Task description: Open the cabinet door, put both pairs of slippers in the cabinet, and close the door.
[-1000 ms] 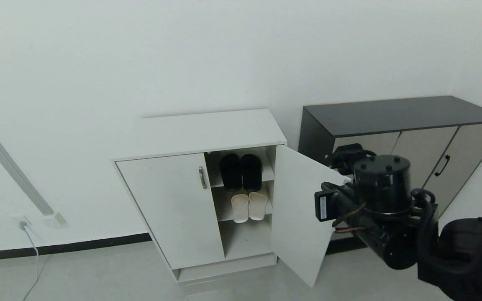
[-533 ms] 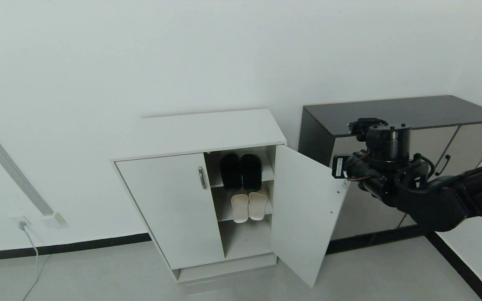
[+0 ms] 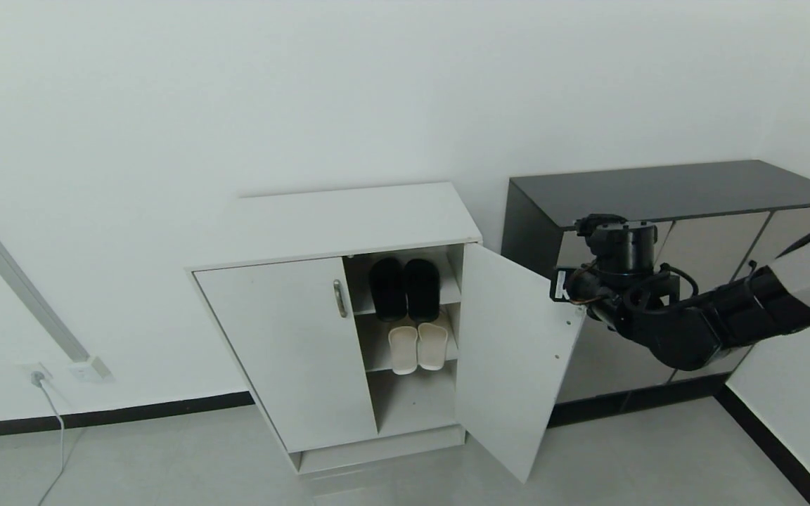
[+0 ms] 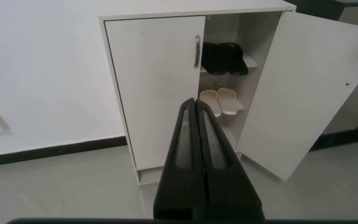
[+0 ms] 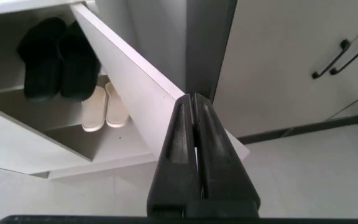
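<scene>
**White cabinet (image 3: 349, 225), closing stage.** The right door (image 3: 510, 351) stands swung open and the left door (image 3: 292, 351) is shut. Both pairs are shelved: black slippers (image 3: 405, 288) on the top shelf, pale slippers (image 3: 418, 348) on the shelf below, each pair side by side. Your right gripper (image 5: 194, 102), fingers pressed together and empty, sits at the open door's free edge, apparently placed to push it shut, though contact cannot be confirmed. Your left gripper (image 4: 196, 106), likewise closed and empty, hangs on the near side, facing the cabinet, probably to stay outside the door's swing.
</scene>
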Controlling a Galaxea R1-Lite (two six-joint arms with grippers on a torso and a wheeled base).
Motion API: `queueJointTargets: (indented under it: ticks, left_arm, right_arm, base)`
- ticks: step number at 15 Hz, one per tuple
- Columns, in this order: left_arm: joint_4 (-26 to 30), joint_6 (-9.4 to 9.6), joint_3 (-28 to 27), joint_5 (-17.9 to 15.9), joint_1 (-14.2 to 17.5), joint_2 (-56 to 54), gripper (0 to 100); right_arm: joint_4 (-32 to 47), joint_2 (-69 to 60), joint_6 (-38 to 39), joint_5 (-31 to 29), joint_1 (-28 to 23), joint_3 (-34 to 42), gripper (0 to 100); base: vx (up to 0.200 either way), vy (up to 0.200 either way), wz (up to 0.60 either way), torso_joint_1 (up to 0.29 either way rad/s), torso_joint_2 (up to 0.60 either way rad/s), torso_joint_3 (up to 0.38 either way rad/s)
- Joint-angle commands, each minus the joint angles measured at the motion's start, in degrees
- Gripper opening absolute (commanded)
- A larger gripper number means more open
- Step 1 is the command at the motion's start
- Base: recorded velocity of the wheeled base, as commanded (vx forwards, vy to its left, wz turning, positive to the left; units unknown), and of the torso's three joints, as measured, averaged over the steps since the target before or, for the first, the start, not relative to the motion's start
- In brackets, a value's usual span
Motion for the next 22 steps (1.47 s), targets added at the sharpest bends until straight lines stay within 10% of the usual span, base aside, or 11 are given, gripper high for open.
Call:
queueJointTargets:
  ticks: [1, 22]
  left_arm:
    - [-0.1, -0.01, 0.0, 0.0, 0.0, 0.0, 0]
    - [-0.1, -0.01, 0.0, 0.0, 0.0, 0.0, 0]
  right_arm:
    - [0.0, 4.1, 0.2, 0.0, -1.3, -2.4, 0]
    - [3.7, 4.2, 1.2, -0.3, 2.0, -3.1, 0]
  base:
    - [0.000, 0.000, 0.00, 0.000, 0.00, 0.000]
    - [0.000, 0.000, 0.00, 0.000, 0.00, 0.000]
